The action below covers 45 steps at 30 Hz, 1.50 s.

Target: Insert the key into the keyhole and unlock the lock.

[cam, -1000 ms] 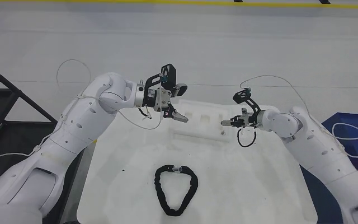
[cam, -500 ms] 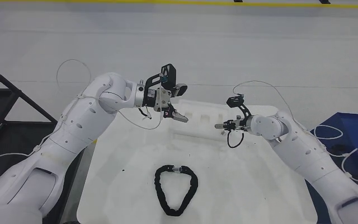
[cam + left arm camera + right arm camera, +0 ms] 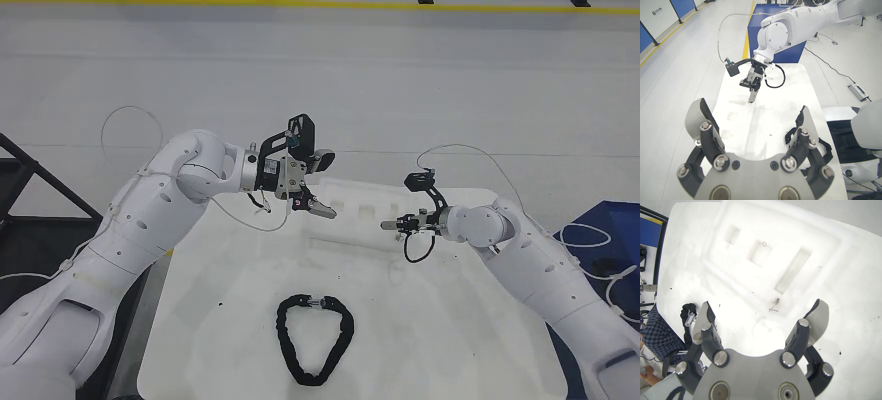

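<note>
The key (image 3: 773,307) lies flat on the inner ledge of a white foam tray (image 3: 810,228) that sits along the far edge of the desk (image 3: 450,330). It is just off one end of the tray's long recess (image 3: 793,270), and its long axis runs roughly in line with that recess. It is too small to tell which end is the blade. The right gripper (image 3: 762,302) hangs close above this part of the tray, tips down. Its fingers (image 3: 708,315) are spread wide, holding nothing, with the key lying just ahead of the gap between them. The chain lock (image 3: 315,338) is a closed black loop lying well apart from the key, toward the desk's near edge and left of centre. Its silver cylinder (image 3: 316,301) is on the side of the loop facing the tray, with its long axis parallel to the near edge. The tray's raised rim and a stretch of bare desk lie between key and lock. The left gripper (image 3: 322,209) hovers over the tray's left end near the far left corner, its fingers (image 3: 706,111) also wide apart and holding nothing. Two square recesses (image 3: 759,253) sit between the grippers.
</note>
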Each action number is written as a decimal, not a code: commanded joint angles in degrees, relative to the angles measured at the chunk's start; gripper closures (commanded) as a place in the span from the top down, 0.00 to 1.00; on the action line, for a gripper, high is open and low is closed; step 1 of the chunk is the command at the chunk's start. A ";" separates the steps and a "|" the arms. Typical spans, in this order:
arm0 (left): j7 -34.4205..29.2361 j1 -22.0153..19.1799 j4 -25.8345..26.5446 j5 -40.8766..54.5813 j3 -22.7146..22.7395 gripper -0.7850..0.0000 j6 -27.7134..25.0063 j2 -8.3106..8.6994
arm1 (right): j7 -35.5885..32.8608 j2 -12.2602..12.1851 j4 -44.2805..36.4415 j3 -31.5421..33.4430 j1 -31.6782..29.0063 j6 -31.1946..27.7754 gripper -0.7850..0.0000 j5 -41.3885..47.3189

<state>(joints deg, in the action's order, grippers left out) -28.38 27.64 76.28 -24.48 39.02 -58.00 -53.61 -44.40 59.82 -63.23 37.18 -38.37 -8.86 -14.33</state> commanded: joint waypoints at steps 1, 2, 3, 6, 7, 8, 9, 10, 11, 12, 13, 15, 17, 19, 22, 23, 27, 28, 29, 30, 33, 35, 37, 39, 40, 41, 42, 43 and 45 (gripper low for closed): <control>0.00 0.00 -0.01 0.00 0.00 1.00 0.00 0.00 | 0.00 0.00 0.00 0.00 0.00 0.00 1.00 0.00; 0.00 0.00 -0.01 0.00 0.00 1.00 0.00 0.00 | 0.00 0.00 0.00 0.00 0.00 0.00 1.00 0.00; 0.00 0.00 -0.01 0.00 0.00 1.00 0.00 0.00 | 0.00 0.00 0.00 0.00 0.00 0.00 1.00 0.00; 0.00 0.00 -0.01 0.00 0.00 1.00 0.00 0.00 | 0.00 0.00 0.00 0.00 0.00 0.00 1.00 0.00; 0.00 0.00 -0.01 0.00 0.00 1.00 0.00 0.00 | 0.00 0.00 0.00 0.00 0.00 0.00 1.00 0.00; 0.00 0.00 -0.01 0.00 0.00 1.00 0.00 0.00 | 0.00 0.00 0.00 0.00 0.00 0.00 1.00 0.00; 0.00 0.00 -0.01 0.00 0.00 1.00 0.00 0.00 | 0.00 0.00 0.00 0.00 0.00 0.00 1.00 0.00; 0.00 0.00 -0.01 0.00 0.00 1.00 0.00 0.00 | 0.24 0.00 -0.04 0.02 -0.16 0.00 1.00 -0.05; 0.00 0.00 -0.01 0.00 0.00 1.00 0.00 0.00 | 0.64 0.01 -0.15 0.07 -0.51 0.07 1.00 -0.21; 0.00 0.00 -0.01 0.00 0.00 1.00 0.00 0.00 | 0.69 -0.01 -0.24 0.11 -0.70 0.77 1.00 -0.99; 0.00 0.00 -0.01 0.00 0.00 1.00 0.00 0.00 | 0.63 0.02 -0.68 0.09 -0.95 1.24 1.00 -1.53; 0.00 0.00 -0.01 0.00 0.00 1.00 0.00 0.00 | -0.35 0.09 -1.57 -0.04 -0.99 2.32 1.00 -2.97; 0.00 0.00 -0.01 0.00 0.00 1.00 0.00 0.00 | -1.52 0.26 -2.68 -0.38 -1.05 4.05 1.00 -4.34; 0.00 0.00 -0.01 0.00 0.00 1.00 0.00 0.00 | -2.13 0.55 -4.35 -0.76 -1.17 5.77 1.00 -5.23; 0.00 0.00 -0.01 0.00 0.00 1.00 0.00 0.00 | -2.57 0.97 -5.65 -1.20 -1.71 8.05 1.00 -6.04; 0.00 0.00 -0.01 0.00 0.00 1.00 0.00 0.00 | -3.13 1.15 -5.75 -1.40 -1.89 9.06 1.00 -6.04; 0.00 0.00 -0.01 0.00 0.00 1.00 0.00 0.00 | -4.27 2.00 -5.66 -2.11 -1.92 12.94 1.00 -6.50; 0.00 0.00 -0.01 0.00 0.00 1.00 0.00 0.00 | -4.26 2.24 -5.67 -2.23 -1.87 13.40 1.00 -6.45; 0.00 0.00 -0.01 0.00 0.00 1.00 0.00 0.00 | -4.40 2.46 -5.50 -2.40 -1.83 13.74 1.00 -6.51; 0.00 0.00 -0.01 0.00 0.00 1.00 0.00 0.00 | -4.68 2.67 -5.33 -2.57 -1.66 14.25 1.00 -6.78; 0.00 0.00 -0.01 0.00 0.00 1.00 0.00 0.00 | -5.06 3.30 -4.97 -3.01 -1.25 16.12 1.00 -7.66; 0.00 0.00 -0.01 0.00 0.00 1.00 0.00 0.00 | -5.09 3.69 -4.93 -3.24 -1.07 18.18 0.95 -8.46; 0.00 0.00 -0.01 0.00 0.00 1.00 0.00 0.00 | -5.25 4.04 -4.90 -3.24 -0.98 19.74 0.90 -8.66; 0.00 0.00 -0.01 0.00 0.00 1.00 0.00 0.00 | -5.54 4.31 -4.76 -3.26 -0.93 20.78 0.83 -9.08; 0.00 0.00 -0.01 0.00 0.00 1.00 0.00 0.00 | -5.75 4.43 -4.69 -3.28 -0.88 21.29 0.78 -9.42; 0.00 0.00 -0.01 0.00 0.00 1.00 0.00 0.00 | -6.02 4.55 -4.67 -3.31 -0.85 21.80 0.76 -9.69; 0.00 0.00 -0.01 0.00 0.00 1.00 0.00 0.00 | -6.24 4.67 -4.68 -3.34 -0.87 22.14 0.76 -9.86; 0.00 0.00 -0.01 0.00 0.00 1.00 0.00 0.00 | -6.39 4.79 -4.68 -3.33 -0.89 22.33 0.73 -9.96; 0.00 0.00 -0.01 0.00 0.00 1.00 0.00 0.00 | -6.50 5.02 -4.60 -3.34 -0.94 23.11 0.67 -10.50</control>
<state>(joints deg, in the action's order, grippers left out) -28.38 27.64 76.28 -24.48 39.02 -58.00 -53.61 -50.83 64.76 -67.85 33.86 -39.29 13.91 -24.59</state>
